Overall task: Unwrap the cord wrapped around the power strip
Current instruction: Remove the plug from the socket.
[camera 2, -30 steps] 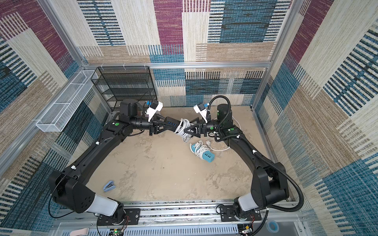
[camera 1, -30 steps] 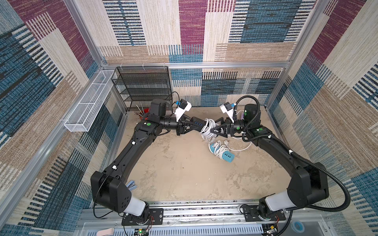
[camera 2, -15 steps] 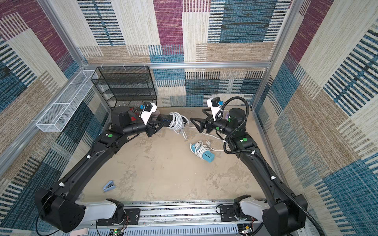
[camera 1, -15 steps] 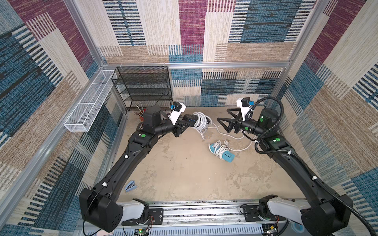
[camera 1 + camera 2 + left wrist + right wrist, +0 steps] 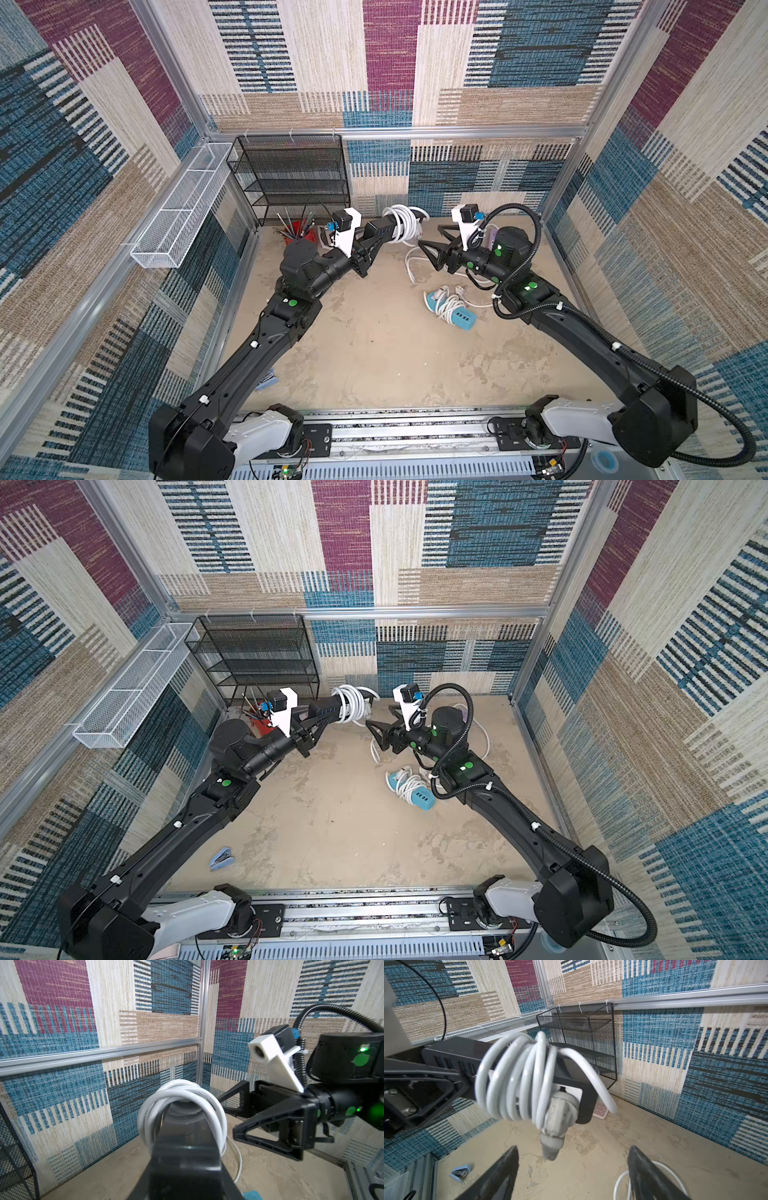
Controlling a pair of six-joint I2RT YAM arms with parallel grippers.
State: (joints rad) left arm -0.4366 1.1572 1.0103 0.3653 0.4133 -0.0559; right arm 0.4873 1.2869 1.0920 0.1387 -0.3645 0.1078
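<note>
My left gripper [image 5: 371, 243] is shut on one end of a black power strip [image 5: 380, 227] and holds it in the air near the back wall. A white cord [image 5: 401, 224] is coiled several times round the strip's free end. In the right wrist view the cord [image 5: 517, 1080] ends in a grey plug [image 5: 556, 1124] hanging under the strip [image 5: 450, 1055]. My right gripper [image 5: 430, 235] is open just right of the coils, touching nothing. Its jaws [image 5: 573, 1151] stand wide below the plug. The left wrist view shows the coils [image 5: 180, 1101] with the right gripper [image 5: 226, 1115] beside them.
A blue power strip [image 5: 451, 309] wrapped in white cord lies on the floor under the right arm, with a loose white cord [image 5: 411, 266] beside it. A black mesh shelf [image 5: 291, 178], white wire basket [image 5: 183, 208], red pen cup [image 5: 295, 232] and blue stapler [image 5: 220, 858] stand left.
A second ago both grippers met at the strip mid-table. The right one let go and drew back; the left carried the strip back and up. The right gripper has since returned beside the coils.
</note>
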